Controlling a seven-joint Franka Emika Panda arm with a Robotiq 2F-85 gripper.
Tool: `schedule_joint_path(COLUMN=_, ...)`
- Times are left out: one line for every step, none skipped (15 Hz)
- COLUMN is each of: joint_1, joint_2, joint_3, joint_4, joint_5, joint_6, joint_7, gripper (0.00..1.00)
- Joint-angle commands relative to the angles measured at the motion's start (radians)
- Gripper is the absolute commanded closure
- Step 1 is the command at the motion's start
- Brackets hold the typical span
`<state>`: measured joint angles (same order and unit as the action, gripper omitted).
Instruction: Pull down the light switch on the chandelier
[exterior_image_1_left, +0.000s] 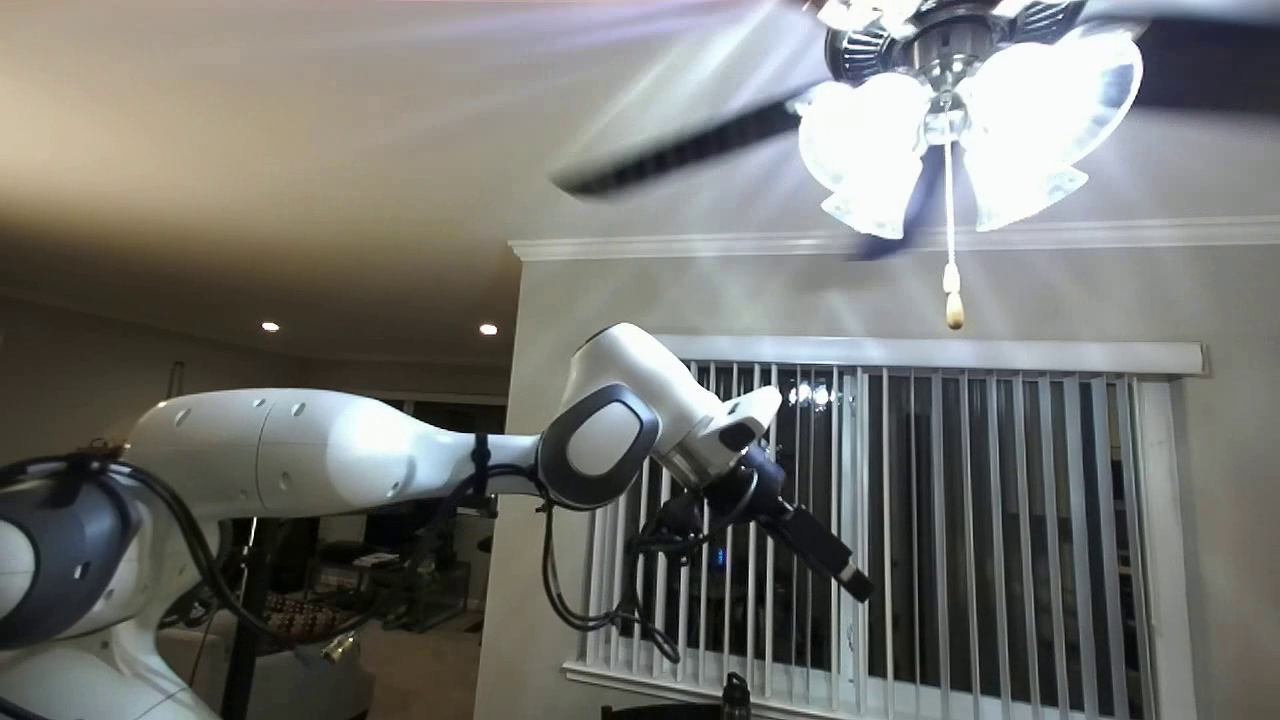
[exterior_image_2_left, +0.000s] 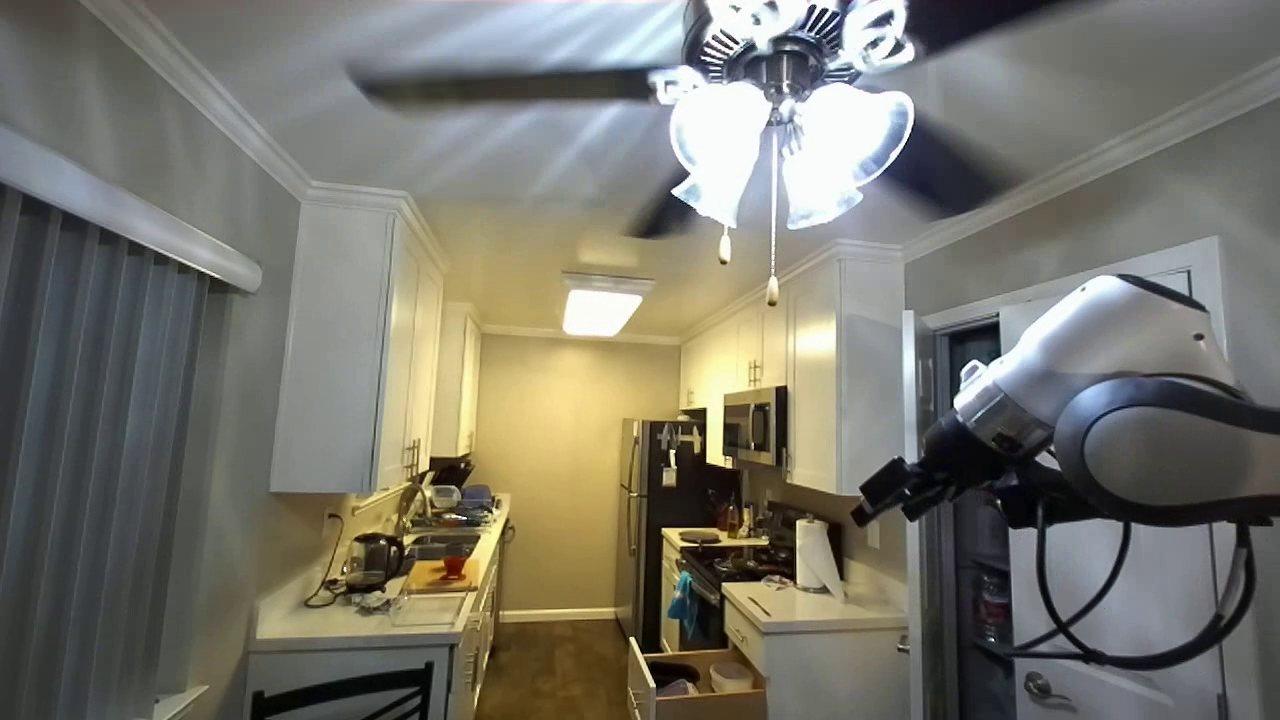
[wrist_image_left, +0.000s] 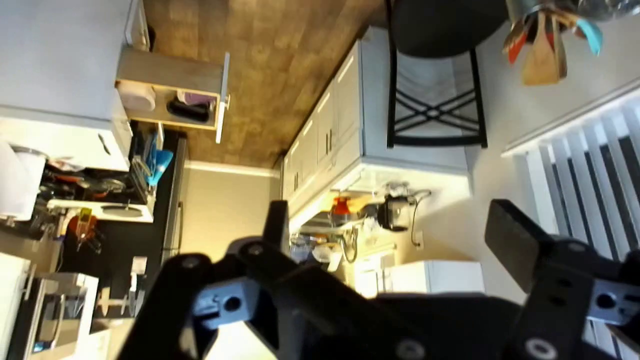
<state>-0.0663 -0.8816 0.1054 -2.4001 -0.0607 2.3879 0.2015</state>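
The chandelier is a ceiling-fan fixture with brightly lit white glass shades, a dark hub and long dark blurred blades; its hub shows in both exterior views (exterior_image_1_left: 952, 42) (exterior_image_2_left: 782, 70). Two thin pull chains with pale elongated knobs hang below it. The light switch knob (exterior_image_1_left: 954, 310) lines up with the other knob in an exterior view; the lower knob (exterior_image_2_left: 772, 290) and a higher knob (exterior_image_2_left: 725, 246) show apart. Which chain works the light I cannot tell. My gripper (exterior_image_1_left: 858, 582) (exterior_image_2_left: 887, 510) is well below the knobs, tilted downward. In the wrist view the fingers (wrist_image_left: 395, 225) are wide apart and empty. The chains are out of the wrist view.
The fan blades (exterior_image_1_left: 690, 150) (exterior_image_2_left: 520, 85) spread wide above the knobs. A window with vertical blinds (exterior_image_1_left: 900, 520) stands behind the arm. A pantry door (exterior_image_2_left: 1110, 600), white cabinets (exterior_image_2_left: 340, 340), an open drawer (exterior_image_2_left: 700, 685) and a black chair (wrist_image_left: 435, 110) are around.
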Motion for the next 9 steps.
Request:
schedule_joint_path(joint_1=-0.061, joint_2=0.067, joint_3=0.037, joint_4=0.041, joint_5=0.007, joint_6=0.209, joint_7=0.101, gripper=0.0)
schedule_joint_path(joint_1=-0.078, joint_2=0.074, joint_3=0.046, joint_4=0.042, joint_5=0.006, joint_6=0.275, joint_7=0.122, gripper=0.0)
schedule_joint_path(joint_1=-0.097, joint_2=0.082, joint_3=0.058, joint_4=0.045, joint_5=0.007, joint_6=0.34, joint_7=0.144, gripper=0.0)
schedule_joint_path(joint_1=-0.117, joint_2=0.091, joint_3=0.072, joint_4=0.048, joint_5=0.007, joint_6=0.408, joint_7=0.162, gripper=0.0)
schedule_joint_path(joint_1=-0.136, joint_2=0.1, joint_3=0.087, joint_4=0.051, joint_5=0.006, joint_6=0.476, joint_7=0.173, gripper=0.0)
schedule_joint_path(joint_1=-0.167, joint_2=0.111, joint_3=0.108, joint_4=0.056, joint_5=0.011, joint_6=0.544, joint_7=0.196, gripper=0.0)
schedule_joint_path(joint_1=-0.196, joint_2=0.124, joint_3=0.128, joint_4=0.063, joint_5=0.023, joint_6=0.606, joint_7=0.221, gripper=0.0)
schedule_joint_path(joint_1=-0.148, joint_2=0.085, joint_3=0.094, joint_4=0.036, joint_5=0.026, joint_6=0.516, joint_7=0.155, gripper=0.0)
schedule_joint_path(joint_1=-0.17, joint_2=0.093, joint_3=0.11, joint_4=0.04, joint_5=0.031, joint_6=0.558, joint_7=0.169, gripper=0.0)
